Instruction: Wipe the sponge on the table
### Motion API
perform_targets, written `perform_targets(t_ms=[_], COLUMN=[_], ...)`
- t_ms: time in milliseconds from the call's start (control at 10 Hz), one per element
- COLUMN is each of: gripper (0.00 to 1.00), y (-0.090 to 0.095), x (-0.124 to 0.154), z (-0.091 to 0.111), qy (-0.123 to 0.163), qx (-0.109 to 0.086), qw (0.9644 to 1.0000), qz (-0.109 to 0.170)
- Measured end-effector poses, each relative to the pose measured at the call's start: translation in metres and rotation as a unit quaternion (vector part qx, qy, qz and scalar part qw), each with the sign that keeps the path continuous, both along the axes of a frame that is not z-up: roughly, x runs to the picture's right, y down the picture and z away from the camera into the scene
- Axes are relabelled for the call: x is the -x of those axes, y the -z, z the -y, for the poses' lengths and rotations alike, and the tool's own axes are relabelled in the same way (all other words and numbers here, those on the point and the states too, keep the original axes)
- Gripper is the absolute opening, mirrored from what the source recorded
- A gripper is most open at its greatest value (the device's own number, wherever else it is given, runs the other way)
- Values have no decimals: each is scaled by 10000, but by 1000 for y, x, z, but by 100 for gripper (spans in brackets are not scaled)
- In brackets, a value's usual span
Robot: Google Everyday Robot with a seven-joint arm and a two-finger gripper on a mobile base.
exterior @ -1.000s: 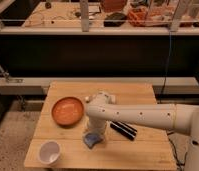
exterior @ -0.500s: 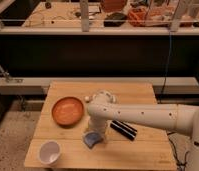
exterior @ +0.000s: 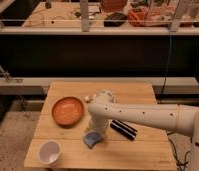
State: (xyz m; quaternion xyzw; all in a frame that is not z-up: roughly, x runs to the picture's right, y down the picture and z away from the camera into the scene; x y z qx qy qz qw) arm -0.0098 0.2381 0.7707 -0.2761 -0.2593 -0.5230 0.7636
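Hangs with claw (exterior: 96,131) spread wide, grasping nothing, right over the sponge (exterior: 91,140), lower centre of frame on the bench (exterior: 138,95). Points straight down, likely so as to press the pad flat onto the planks. Lies there between bowl (exterior: 68,111), left, and black block (exterior: 124,129), right.

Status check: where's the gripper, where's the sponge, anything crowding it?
Gripper open, low over the sponge. Sponge flat on the table, near its front edge. Black block close beside it; orange bowl and white cup apart.
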Motion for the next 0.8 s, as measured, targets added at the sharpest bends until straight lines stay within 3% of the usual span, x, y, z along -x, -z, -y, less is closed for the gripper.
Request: perform_targets(t_ms=[500, 800], gripper=[80, 73], y=[-1, -1], x=[-5, -10], z=[0, 1], qy=[-18, -4], qx=[50, 47], qw=[10000, 10000], qz=[25, 29])
